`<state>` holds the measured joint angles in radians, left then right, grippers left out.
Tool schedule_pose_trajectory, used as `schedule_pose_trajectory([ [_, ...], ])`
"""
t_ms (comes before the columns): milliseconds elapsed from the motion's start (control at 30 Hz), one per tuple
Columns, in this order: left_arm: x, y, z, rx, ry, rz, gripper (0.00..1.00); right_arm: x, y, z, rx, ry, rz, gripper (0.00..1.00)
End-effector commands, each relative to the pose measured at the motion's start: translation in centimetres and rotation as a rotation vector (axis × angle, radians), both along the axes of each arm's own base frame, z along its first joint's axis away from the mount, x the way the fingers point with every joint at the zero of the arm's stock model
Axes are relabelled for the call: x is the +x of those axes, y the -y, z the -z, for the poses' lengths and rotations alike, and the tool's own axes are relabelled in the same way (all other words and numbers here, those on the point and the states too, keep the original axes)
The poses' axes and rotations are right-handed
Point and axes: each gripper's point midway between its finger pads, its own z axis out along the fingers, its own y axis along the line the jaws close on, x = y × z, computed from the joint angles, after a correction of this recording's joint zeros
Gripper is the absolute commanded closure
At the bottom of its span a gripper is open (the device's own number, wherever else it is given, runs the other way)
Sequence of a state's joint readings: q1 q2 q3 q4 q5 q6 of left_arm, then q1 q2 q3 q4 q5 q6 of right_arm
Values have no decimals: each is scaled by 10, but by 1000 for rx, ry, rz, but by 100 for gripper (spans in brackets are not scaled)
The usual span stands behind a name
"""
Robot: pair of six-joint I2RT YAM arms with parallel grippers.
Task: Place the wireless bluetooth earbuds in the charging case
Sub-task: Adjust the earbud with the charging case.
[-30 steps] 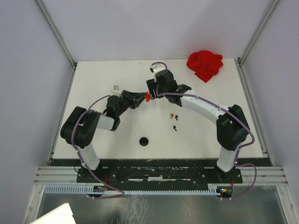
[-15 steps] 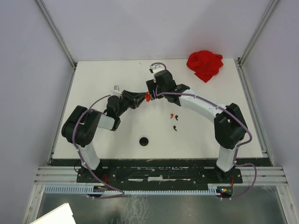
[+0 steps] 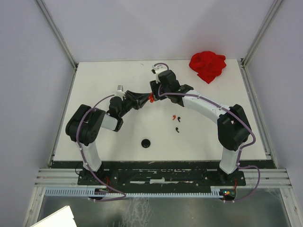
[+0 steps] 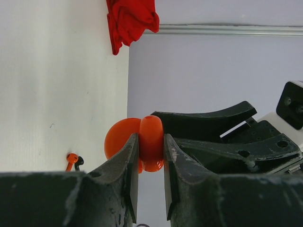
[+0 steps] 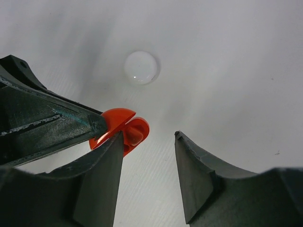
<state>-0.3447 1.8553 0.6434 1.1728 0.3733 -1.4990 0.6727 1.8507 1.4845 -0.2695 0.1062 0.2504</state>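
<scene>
Since a second ago, the left arm's shoulder and elbow links swing a little toward the table's middle, while the red case stays between the two grippers at the same spot.

We see the left arm bent in a tight arc from its base, forearm reaching toward the far edge. The left gripper [image 3: 146, 98] has its jaws clamped on the charging case [image 3: 150, 98]. The right arm stretches in a long curve from the near right toward the centre. The right gripper [image 3: 154, 91] sits just beside the case with its jaws spread apart, holding nothing. In the right wrist view its near finger [image 5: 102, 187] is close against the case, though we cannot tell whether they touch.

The case is glossy red, round and hinged apart. In the left wrist view one half is pinched between the fingers [image 4: 129, 163], and the other half stands beside it. It is held above the table [image 3: 94, 85], around the middle and somewhat toward the far edge.

On the table right of centre lie a red earbud [image 3: 173, 117] and a black earbud [image 3: 179, 119] just beside it. A second black earbud [image 3: 177, 129] is near them, toward the near edge.

A red cloth [image 3: 207, 65] sits in the far right corner. A black disc [image 3: 146, 143] lies near the middle of the near edge. A white disc [image 5: 141, 67] shows on the table in the right wrist view.
</scene>
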Motion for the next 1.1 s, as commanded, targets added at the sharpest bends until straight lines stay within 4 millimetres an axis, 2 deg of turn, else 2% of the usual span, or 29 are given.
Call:
schedule_pose_trajectory([
  [0, -1, 9, -33, -88, 91, 55, 97, 0, -10, -27, 83, 43, -38, 46],
  [867, -3, 9, -39, -149, 98, 84, 97, -3, -6, -22, 85, 28, -41, 66],
  [1067, -3, 8, -38, -152, 96, 85, 97, -5, -5, -24, 88, 31, -42, 76],
])
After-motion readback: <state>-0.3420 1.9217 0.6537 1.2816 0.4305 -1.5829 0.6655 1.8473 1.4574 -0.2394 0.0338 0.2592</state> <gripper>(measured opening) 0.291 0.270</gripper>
